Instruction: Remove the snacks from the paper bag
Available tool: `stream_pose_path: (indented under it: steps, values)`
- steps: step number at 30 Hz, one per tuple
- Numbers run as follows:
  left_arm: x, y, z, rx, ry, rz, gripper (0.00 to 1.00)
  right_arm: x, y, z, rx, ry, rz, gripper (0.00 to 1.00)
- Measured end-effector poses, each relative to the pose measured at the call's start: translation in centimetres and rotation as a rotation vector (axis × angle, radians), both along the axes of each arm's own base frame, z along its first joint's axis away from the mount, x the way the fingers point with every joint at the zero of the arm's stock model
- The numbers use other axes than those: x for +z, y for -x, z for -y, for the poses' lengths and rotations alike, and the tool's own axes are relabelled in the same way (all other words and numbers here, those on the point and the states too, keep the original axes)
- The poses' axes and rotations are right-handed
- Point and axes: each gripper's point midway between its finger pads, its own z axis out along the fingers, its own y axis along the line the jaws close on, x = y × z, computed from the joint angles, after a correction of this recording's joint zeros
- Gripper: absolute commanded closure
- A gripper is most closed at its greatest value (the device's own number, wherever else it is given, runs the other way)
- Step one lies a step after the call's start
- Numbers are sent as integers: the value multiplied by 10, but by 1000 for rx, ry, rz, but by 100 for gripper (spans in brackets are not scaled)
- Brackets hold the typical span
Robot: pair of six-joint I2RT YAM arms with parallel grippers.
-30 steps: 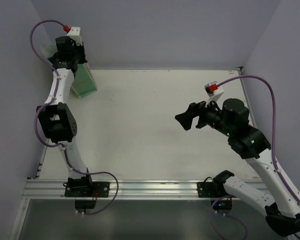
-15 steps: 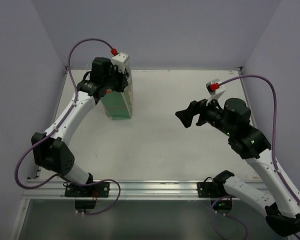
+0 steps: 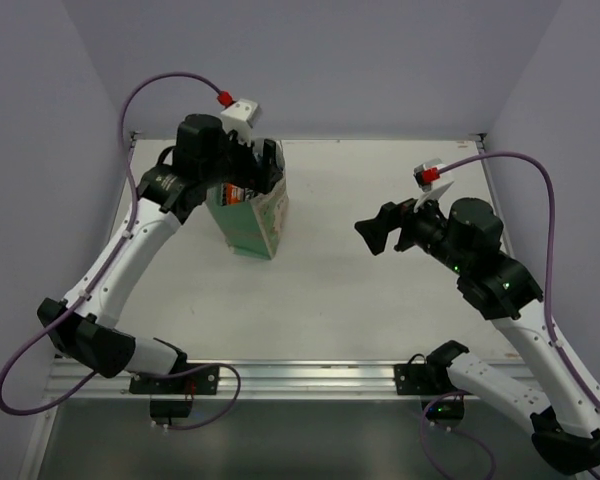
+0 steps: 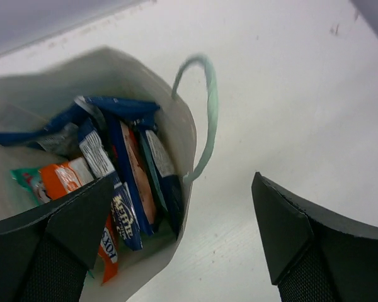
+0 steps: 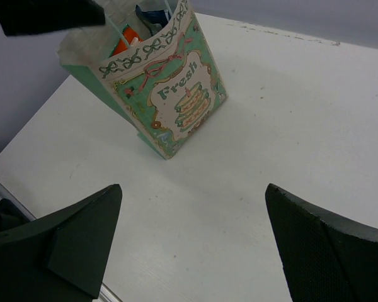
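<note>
Snacks (image 4: 123,182) stand crowded on their edges inside the paper bag (image 3: 252,225), which stands a little tilted on the left part of the desk (image 3: 330,300). Your left pincer (image 3: 252,168) hovers over the bag mouth with its fingers wide apart, one above the packets and one outside the rim. Your right pincer (image 3: 375,232) hangs over the desk, well apart from the bag, and is also spread.

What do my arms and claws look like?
Left arm and right arm: white links, black joints. Each wrist carries a looping purple cable with a red plug. Left claw and right claw: black, with two wedge-shaped fingers.
</note>
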Motion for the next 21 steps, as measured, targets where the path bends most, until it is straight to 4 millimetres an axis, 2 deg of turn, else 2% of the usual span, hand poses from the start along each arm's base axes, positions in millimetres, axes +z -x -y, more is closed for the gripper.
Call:
stream_pose_path:
  steps: [3, 5, 6, 9, 12, 14, 16, 19, 21]
  values:
    - [56, -3, -9, 66, 58, 116, 0, 0, 0, 2, -4, 12, 4, 1]
    - [86, 4, -25, 142, 88, 185, 1, 1, 0, 2, -4, 14, 8, 1]
    - [97, 10, -35, 182, 97, 212, 1, 1, 1, 3, -3, 13, 9, 1]
    - [115, 24, -66, 300, 116, 262, 5, 3, 3, 4, -2, 12, 13, 1]
    - [97, 27, -99, 410, 117, 237, 10, 6, 5, 4, 1, 7, 22, 1]
    - [68, 22, -120, 483, 104, 183, 12, 7, 6, 5, 2, 7, 27, 1]
    - [32, 14, -134, 532, 77, 115, 15, 9, 8, 7, 3, 6, 34, 1]
    - [-21, 4, -131, 527, 41, 1, 21, 11, 10, 8, 4, 2, 41, 1]
    - [-38, 0, -125, 506, 39, -35, 29, 11, 11, 7, 7, 3, 42, 1]
